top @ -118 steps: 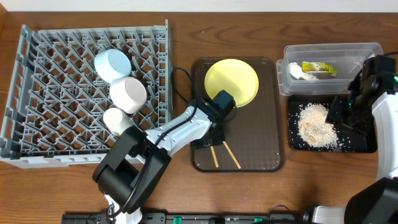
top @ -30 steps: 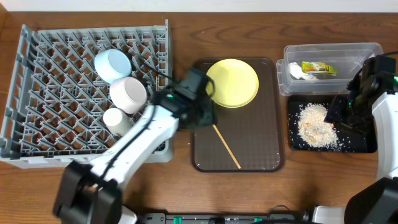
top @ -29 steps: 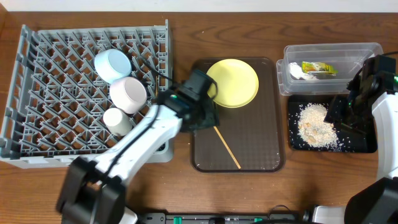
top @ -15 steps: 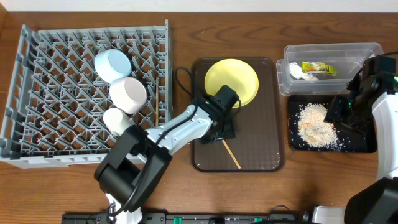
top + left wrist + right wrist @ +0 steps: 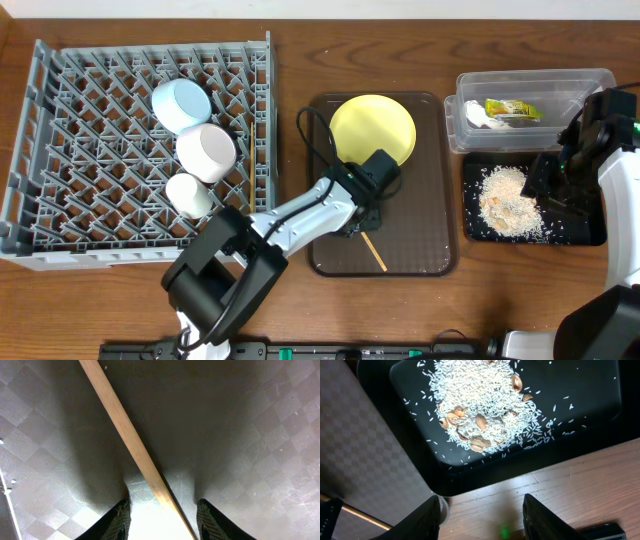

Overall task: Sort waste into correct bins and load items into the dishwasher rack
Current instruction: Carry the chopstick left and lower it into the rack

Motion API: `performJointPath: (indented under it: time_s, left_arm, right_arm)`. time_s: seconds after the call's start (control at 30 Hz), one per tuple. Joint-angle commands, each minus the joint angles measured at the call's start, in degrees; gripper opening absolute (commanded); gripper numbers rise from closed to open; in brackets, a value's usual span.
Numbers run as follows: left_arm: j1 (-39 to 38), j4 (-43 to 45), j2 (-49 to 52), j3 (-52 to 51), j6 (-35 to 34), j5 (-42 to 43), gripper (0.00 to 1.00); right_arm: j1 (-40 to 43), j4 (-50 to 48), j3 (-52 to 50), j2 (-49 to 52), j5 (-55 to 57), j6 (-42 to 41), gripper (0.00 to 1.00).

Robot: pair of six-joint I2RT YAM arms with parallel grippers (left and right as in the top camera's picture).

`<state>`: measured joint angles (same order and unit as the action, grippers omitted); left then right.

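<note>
**Q:** What lies on the wooden table (image 5: 500,300), container by container?

**A:** At the left is the grey dishwasher rack (image 5: 100,215). Among its pegs are the light blue bowl (image 5: 181,105), the white bowl (image 5: 206,151) just beside it, and the small pale cup (image 5: 188,194) next in line, all toward the rack's right side. At the centre is the brown serving tray (image 5: 425,225). It carries the yellow plate (image 5: 372,130) at its far end and one wooden chopstick (image 5: 130,440) lying flat and slantwise nearer the front. At the right, the clear tub (image 5: 592,85) holds the yellow-green wrapper (image 5: 513,109) and the white scrap (image 5: 477,116). Just in front of the tub, the black tray (image 5: 582,228) holds a heap of food scraps (image 5: 480,410), pale grains mixed with brown shell-like pieces.

**Q:** How do the two end effectors stand?

**A:** The left gripper (image 5: 163,515) is down at the serving tray, its fingers (image 5: 120,520) astride the chopstick. A gap shows on each side, so nothing is clamped. The right gripper (image 5: 481,515) hangs over the near edge of the black tray, jaws apart and holding nothing.
</note>
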<state>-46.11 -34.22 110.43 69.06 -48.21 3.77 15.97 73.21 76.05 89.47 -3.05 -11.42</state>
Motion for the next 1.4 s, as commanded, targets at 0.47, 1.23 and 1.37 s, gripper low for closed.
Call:
performJointPath:
  time_s: [0.47,1.23,1.37]
  left_arm:
    - [-0.5,-1.7,3.4,-0.5,0.5,-1.9,0.11]
    - [15.4,-4.1,-22.4,-0.5,27.0,-3.5,0.06]
    - [20.9,-4.1,-26.1,-0.5,35.4,-3.5,0.06]
  right_arm:
    - [0.5,0.1,0.4,-1.1,-0.4,1.2,0.51]
    - [0.5,0.1,0.4,-1.1,-0.4,1.2,0.51]
    - [0.5,0.0,0.4,-1.1,-0.4,1.2,0.51]
